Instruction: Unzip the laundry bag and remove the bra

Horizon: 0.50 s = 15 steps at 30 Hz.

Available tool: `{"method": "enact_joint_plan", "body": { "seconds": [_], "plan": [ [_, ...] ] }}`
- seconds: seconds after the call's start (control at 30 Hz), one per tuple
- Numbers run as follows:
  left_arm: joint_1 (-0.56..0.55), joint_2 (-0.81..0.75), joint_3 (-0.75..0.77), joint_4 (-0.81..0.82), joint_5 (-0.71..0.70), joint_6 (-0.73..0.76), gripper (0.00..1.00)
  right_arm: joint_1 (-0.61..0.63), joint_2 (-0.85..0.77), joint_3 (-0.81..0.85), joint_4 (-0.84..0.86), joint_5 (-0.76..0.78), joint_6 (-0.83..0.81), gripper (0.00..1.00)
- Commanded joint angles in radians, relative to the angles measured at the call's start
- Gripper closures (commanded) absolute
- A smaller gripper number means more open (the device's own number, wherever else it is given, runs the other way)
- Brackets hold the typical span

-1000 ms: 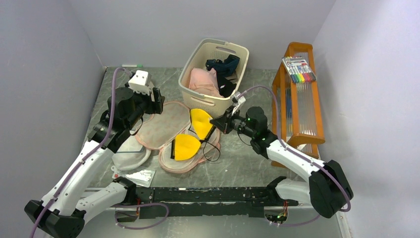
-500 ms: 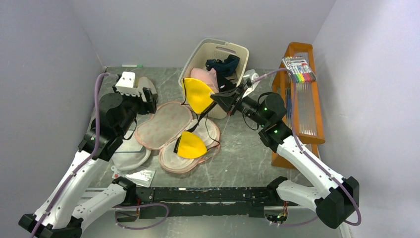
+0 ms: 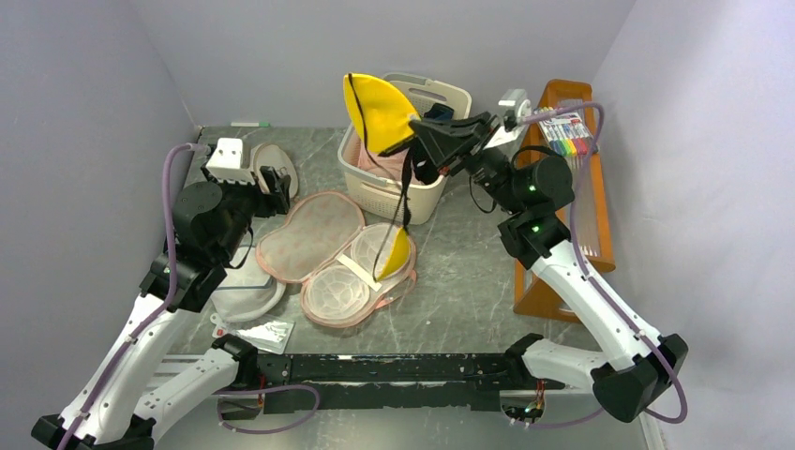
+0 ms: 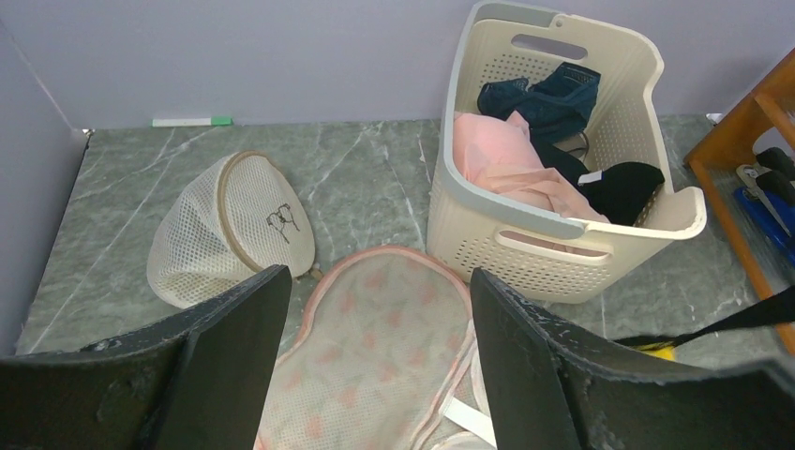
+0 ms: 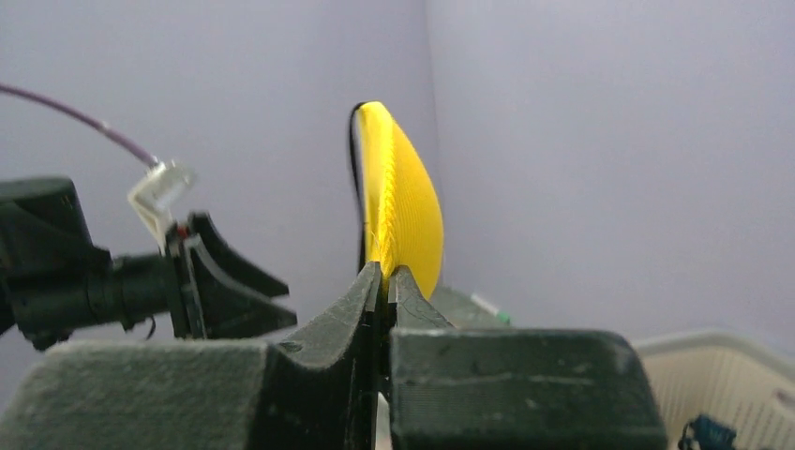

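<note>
2 grippers are seen over the grey table point(image 3: 469, 281). At the left, the left gripper point(image 4: 375, 286) is held with its jaws spread wide and nothing between them, above the laundry bag point(image 3: 309, 234), which is laid unzipped and splayed flat. Further right, the bra point(image 3: 377, 105) is pinched by the tightly closed right gripper point(image 5: 384, 281). 1 yellow cup is raised above the basket point(image 3: 389, 199), and the other is hung by black straps over the bag's right half.
</note>
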<state>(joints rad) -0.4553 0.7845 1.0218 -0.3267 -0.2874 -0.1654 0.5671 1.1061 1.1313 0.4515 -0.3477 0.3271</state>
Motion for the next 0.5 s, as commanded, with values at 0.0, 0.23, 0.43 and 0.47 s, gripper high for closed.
{"method": "enact_joint_plan", "body": {
  "seconds": [0.0,0.23,0.43,0.47],
  "plan": [
    [0.007,-0.01,-0.002,0.014,-0.01,-0.012,0.18,0.004,0.032,0.099,0.103,0.034,-0.018,1.0],
    [0.007,-0.009,0.0,0.013,0.0,-0.013,0.18,0.004,0.12,0.244,0.21,0.135,-0.034,1.0],
    [0.009,-0.012,-0.001,0.015,0.004,-0.014,0.18,0.004,0.226,0.354,0.327,0.249,-0.096,1.0],
    [0.009,-0.011,-0.002,0.016,0.008,-0.015,0.18,0.004,0.25,0.379,0.336,0.269,-0.105,1.0]
  ]
}}
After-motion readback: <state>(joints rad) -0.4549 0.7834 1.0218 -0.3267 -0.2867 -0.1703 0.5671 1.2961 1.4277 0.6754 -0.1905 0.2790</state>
